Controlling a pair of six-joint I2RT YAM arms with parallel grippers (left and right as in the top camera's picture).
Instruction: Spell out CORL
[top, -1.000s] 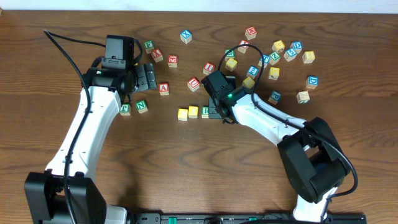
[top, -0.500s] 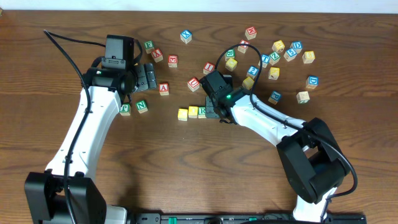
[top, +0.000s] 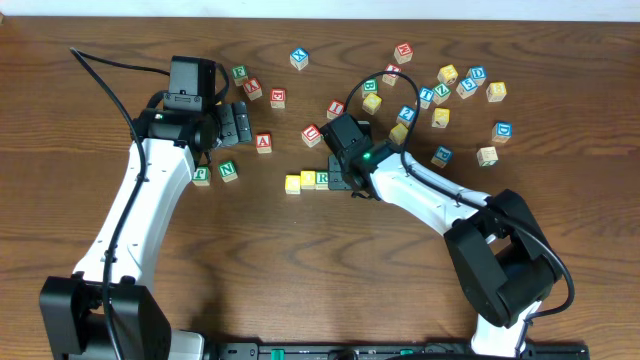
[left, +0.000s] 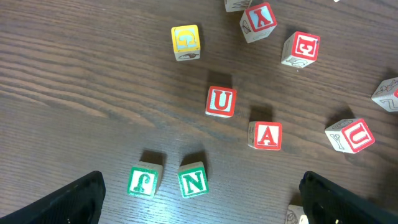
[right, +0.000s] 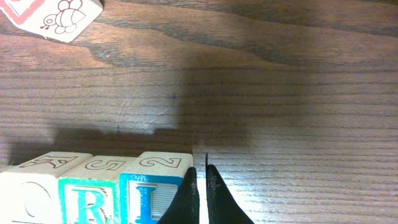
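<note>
Sitting just beside the closed right pincer (right: 201, 172) is the L cube (right: 149, 196).

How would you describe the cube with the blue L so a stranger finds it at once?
On the wooden table, find the short row of letter cubes near the middle, at the right pincer. The blue L cube ends the row, right beside the shut pincer tips. Its neighbour is the green R cube; the L cube shows a 2.
</note>
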